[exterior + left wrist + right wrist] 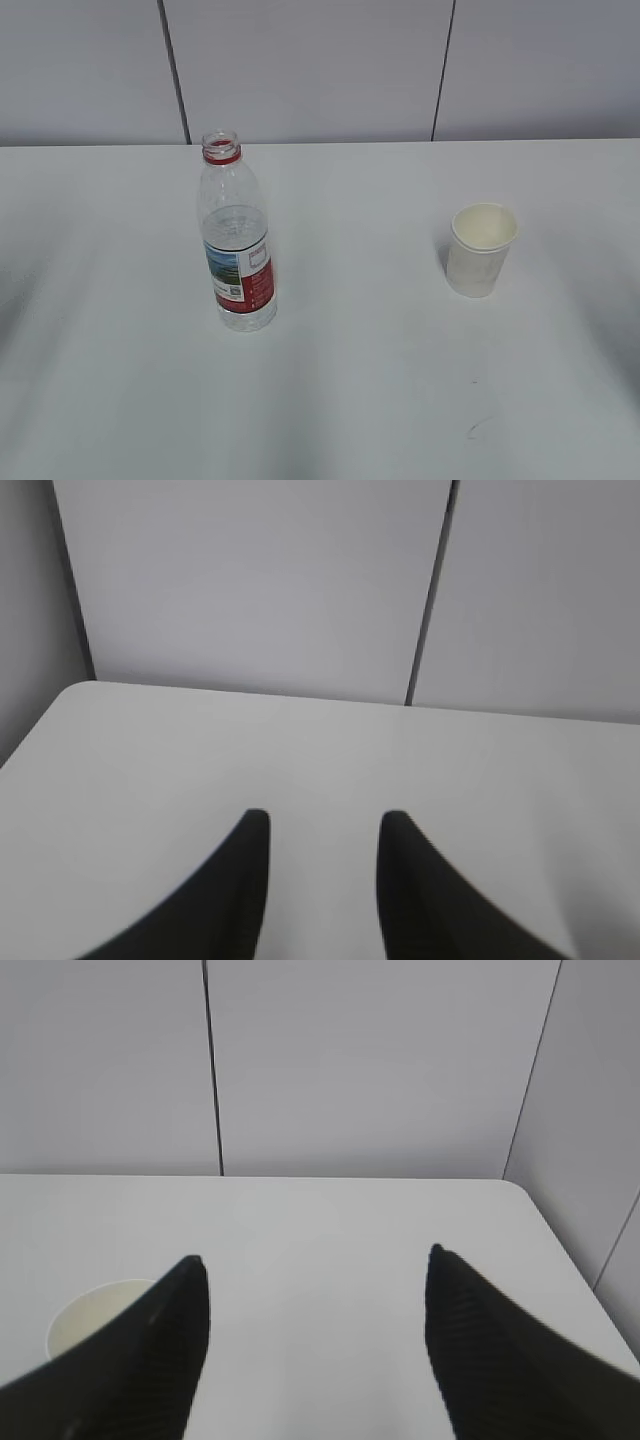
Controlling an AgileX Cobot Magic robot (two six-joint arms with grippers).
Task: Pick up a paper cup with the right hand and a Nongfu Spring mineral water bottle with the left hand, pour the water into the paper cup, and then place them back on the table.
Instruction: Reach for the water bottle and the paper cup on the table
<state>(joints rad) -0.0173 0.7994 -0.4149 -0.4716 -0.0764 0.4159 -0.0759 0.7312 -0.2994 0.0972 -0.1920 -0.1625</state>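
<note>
The Nongfu Spring mineral water bottle (pixel 236 240) stands upright and uncapped on the left of the white table (pixel 370 390), with clear water in it. The cream paper cup (pixel 480 248) stands upright on the right. Neither arm shows in the exterior view. In the left wrist view my left gripper (pixel 322 820) is open over bare table; the bottle is out of that view. In the right wrist view my right gripper (pixel 316 1258) is wide open and empty. The cup (pixel 85 1312) shows at lower left, partly hidden behind the left finger.
A grey panelled wall (pixel 320 70) runs behind the table's far edge. A small dark scuff mark (pixel 475 428) lies near the front right of the table. The left wrist view shows the table's far left corner (pixel 70 695), the right wrist view its far right corner (pixel 515 1188).
</note>
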